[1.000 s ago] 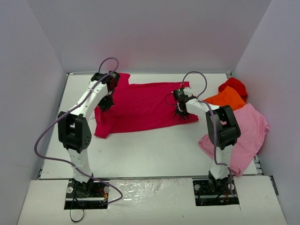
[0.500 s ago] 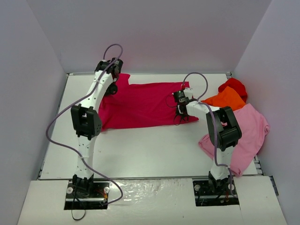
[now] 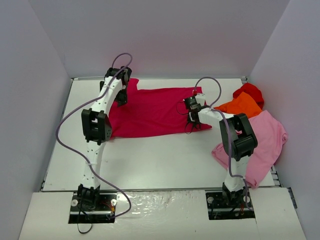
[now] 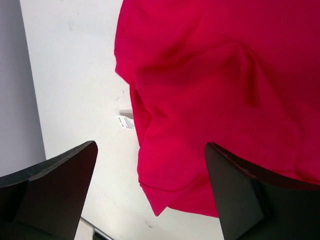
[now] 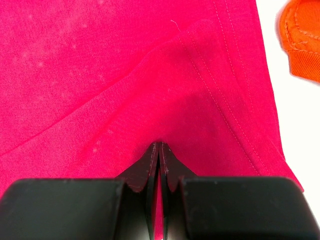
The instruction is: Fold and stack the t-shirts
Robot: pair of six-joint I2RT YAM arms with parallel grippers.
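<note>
The crimson-magenta t-shirt (image 3: 150, 112) lies spread across the back of the table, one sleeve toward the back left corner. My left gripper (image 3: 119, 96) hovers over that left end, open; in the left wrist view its fingers (image 4: 60, 175) stand wide apart above the shirt's edge (image 4: 200, 100) with nothing between them. My right gripper (image 3: 192, 119) rests on the shirt's right end, shut on a pinch of the cloth (image 5: 159, 145). The orange shirt (image 3: 243, 105), bright red shirt (image 3: 250, 91) and light pink shirt (image 3: 265, 140) lie heaped at the right.
The table's back wall and left wall stand close to the left gripper. A small white label (image 4: 126, 121) lies on the table beside the crimson shirt. The orange shirt's hem (image 5: 302, 35) lies just right of the crimson shirt's edge.
My left gripper has opened and let go of the crimson shirt after carrying its left end toward the back and slightly right; the shirt now lies flatter. The right gripper has stayed shut in place.
</note>
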